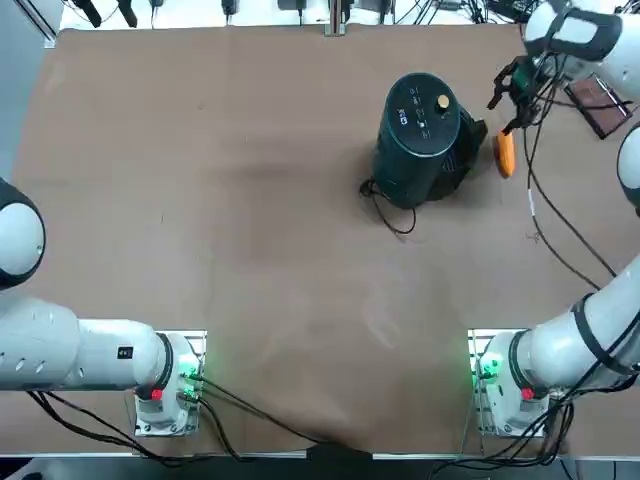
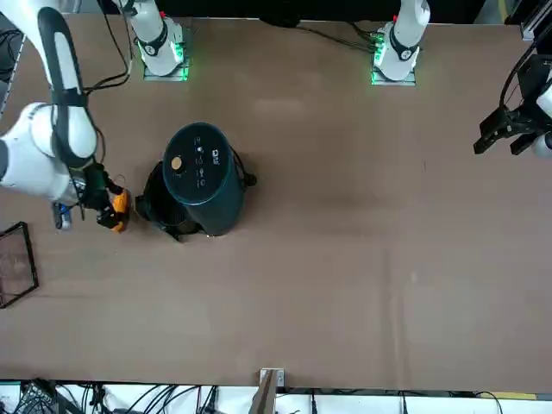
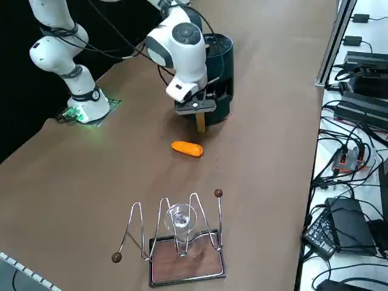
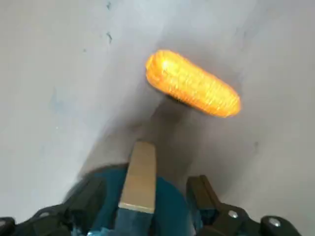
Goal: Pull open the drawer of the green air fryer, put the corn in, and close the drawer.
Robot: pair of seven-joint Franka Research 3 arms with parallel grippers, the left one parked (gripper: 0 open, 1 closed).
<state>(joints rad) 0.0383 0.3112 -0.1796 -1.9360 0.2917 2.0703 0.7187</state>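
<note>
Presently, the corn (image 1: 505,153) is seen lying free on the tabletop (image 1: 250,250) at three o'clock of the green air fryer (image 1: 420,140), with the right claw (image 3: 200,119) spread wide and empty above it.

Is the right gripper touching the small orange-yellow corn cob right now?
Apart. The right side view shows the open right gripper above the table beside the green air fryer, with bare tabletop between it and the corn cob.

The right arm reaches out toward the table's far right corner, wrist bent downward. Its end effector (image 3: 200,124) hangs just above the table, fingers (image 4: 139,176) spread and empty.
</note>
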